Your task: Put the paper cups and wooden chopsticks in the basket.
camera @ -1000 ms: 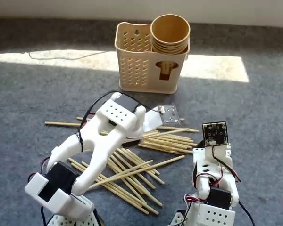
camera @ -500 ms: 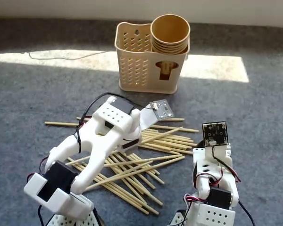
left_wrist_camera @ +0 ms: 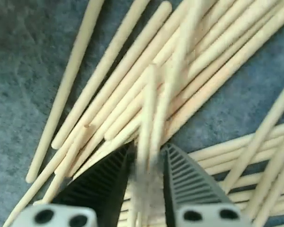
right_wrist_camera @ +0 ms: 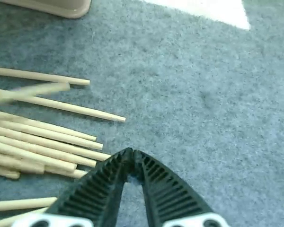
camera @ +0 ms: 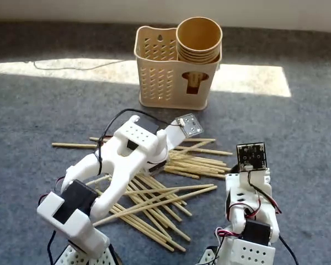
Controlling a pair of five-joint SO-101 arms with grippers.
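Between the two arms on the grey carpeted tabletop, the pale wooden chopsticks lay in a loose heap, none yet in the beige perforated plastic basket, which stood well apart with the stack of brown paper cups already inside. I judged the cups done and the chopstick pick-up in hand. My left claw was still closing around a few sticks; next it needed a clean lift, a carry and an end-down drop into the free compartment. The right claw was closed tip to tip, holding nothing. The sticks looked thin, smooth and apt to slip.
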